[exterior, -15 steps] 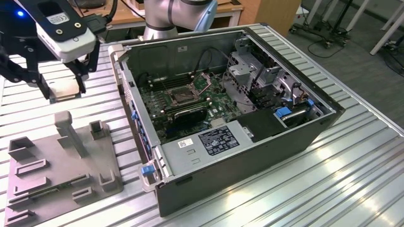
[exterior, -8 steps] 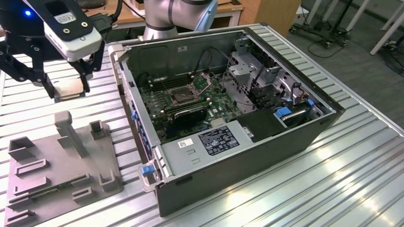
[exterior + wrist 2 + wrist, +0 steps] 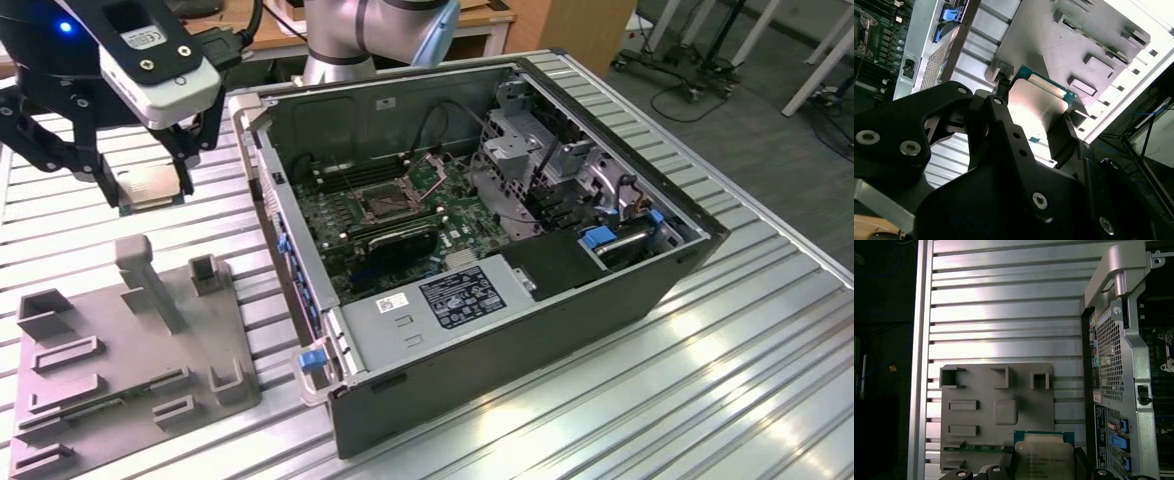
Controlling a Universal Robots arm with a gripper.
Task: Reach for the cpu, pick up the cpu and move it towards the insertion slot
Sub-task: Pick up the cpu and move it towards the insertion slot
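Note:
The cpu (image 3: 147, 187), a thin square chip with a pale metal face and green edge, hangs above the slatted table, to the exterior view's left of the open computer case. My gripper (image 3: 143, 190) is shut on it, one black finger on each side. In both wrist views the cpu (image 3: 1036, 112) (image 3: 1044, 457) sits between the fingers of the gripper (image 3: 1034, 107) (image 3: 1044, 467), with the grey tray below it. The insertion slot (image 3: 380, 203), a dark square socket with a metal frame, lies on the motherboard inside the case, well to the exterior view's right of the chip.
A grey plastic tray (image 3: 120, 370) with recesses and upright posts lies on the slatted metal table (image 3: 694, 380). The open computer case (image 3: 534, 300) has a raised side wall (image 3: 267, 190) between gripper and socket. A white-labelled power supply box (image 3: 441, 295) fills its near end.

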